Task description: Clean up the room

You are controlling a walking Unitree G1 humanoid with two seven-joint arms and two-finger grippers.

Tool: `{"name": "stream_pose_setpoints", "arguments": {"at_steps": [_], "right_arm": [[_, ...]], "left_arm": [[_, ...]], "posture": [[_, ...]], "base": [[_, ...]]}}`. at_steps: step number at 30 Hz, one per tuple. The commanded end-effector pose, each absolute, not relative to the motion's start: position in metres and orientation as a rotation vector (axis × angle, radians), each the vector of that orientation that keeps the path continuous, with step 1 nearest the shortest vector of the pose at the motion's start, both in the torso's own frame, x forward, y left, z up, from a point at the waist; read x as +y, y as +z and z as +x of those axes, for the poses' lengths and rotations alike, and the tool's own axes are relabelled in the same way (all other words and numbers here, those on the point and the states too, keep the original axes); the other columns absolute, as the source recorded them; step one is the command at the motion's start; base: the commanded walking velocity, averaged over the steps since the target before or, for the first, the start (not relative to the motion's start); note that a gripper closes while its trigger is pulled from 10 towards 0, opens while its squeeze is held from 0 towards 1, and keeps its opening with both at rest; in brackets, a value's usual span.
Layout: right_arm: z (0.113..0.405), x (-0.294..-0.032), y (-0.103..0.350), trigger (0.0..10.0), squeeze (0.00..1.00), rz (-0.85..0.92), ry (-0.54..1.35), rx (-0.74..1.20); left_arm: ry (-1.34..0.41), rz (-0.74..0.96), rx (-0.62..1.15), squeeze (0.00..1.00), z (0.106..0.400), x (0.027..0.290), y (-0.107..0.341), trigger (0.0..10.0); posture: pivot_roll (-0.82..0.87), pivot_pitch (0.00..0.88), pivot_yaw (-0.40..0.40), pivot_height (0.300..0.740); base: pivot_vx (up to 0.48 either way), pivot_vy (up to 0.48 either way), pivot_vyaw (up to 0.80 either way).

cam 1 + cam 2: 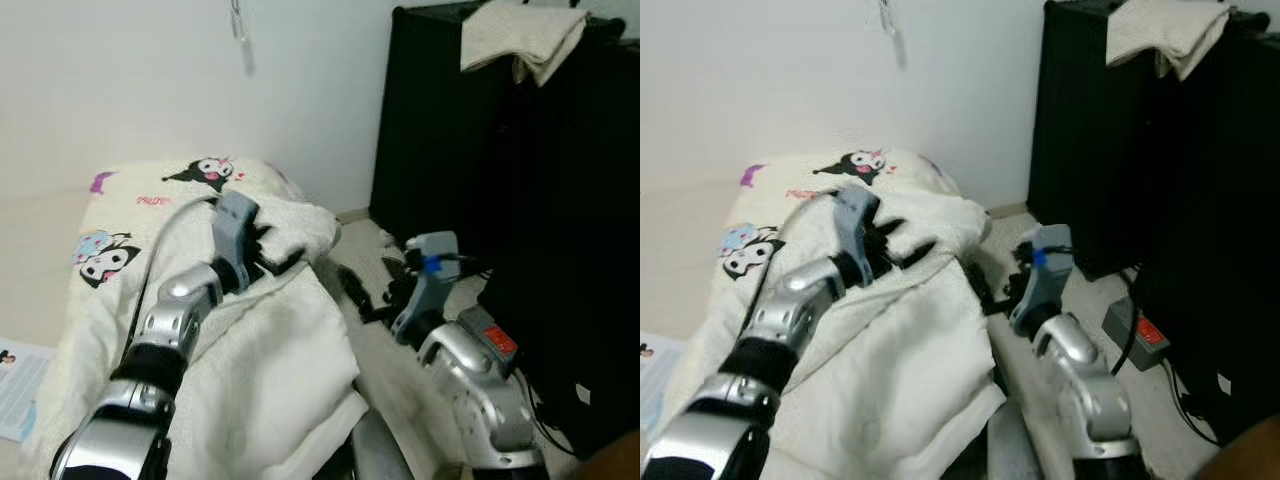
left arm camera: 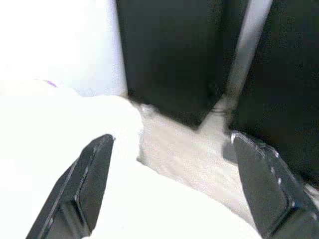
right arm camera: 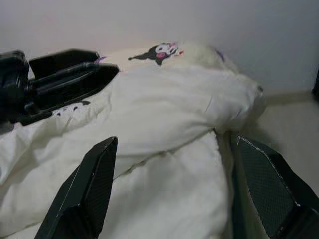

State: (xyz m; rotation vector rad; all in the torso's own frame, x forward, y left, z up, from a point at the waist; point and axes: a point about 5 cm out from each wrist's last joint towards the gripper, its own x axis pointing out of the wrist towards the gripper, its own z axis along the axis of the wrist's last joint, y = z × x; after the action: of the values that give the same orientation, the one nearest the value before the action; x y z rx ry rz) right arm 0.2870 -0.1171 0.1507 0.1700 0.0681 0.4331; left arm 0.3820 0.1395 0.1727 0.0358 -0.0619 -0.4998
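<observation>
Over the bed, both my arms are out in front of me, pincers spread and holding nothing.

My left arm stretches forward across the cream blanket, its left pincer hovering fingers-apart over the bunched fold near the cartoon-printed pillow. My right arm is bent at the elbow beside the bed's edge, right pincer wide open above the pale floor, pointing at the blanket. Beyond it stands a black cabinet with a beige towel draped on top.
</observation>
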Motion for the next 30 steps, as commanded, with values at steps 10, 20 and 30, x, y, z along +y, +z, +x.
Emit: {"name": "stream_pose_setpoints", "arguments": {"at_steps": [10, 20, 30], "right_arm": [[0.266, -0.113, 0.143, 10.0, 0.0, 0.2, 0.404, 0.104], [0.238, -0.101, 0.144, 10.0, 0.0, 0.271, 0.502, 0.1], [0.229, -0.095, 0.144, 10.0, 0.0, 0.256, 0.522, 0.143]], "left_arm": [[-0.081, 0.185, -0.054, 0.0, 0.407, 0.188, 0.204, 10.0], [0.298, 0.403, 0.029, 0.0, 0.389, 0.285, 0.208, 10.0], [0.381, 0.532, 0.141, 0.0, 0.364, 0.327, 0.184, 10.0]], "posture": [[-0.29, 0.205, 0.088, 0.55], [-0.27, 0.309, 0.051, 0.55], [-0.28, 0.344, 0.026, 0.55]], "base": [[0.0, 0.0, 0.0], [0.0, 0.0, 0.16], [0.0, 0.0, 0.56]]}}
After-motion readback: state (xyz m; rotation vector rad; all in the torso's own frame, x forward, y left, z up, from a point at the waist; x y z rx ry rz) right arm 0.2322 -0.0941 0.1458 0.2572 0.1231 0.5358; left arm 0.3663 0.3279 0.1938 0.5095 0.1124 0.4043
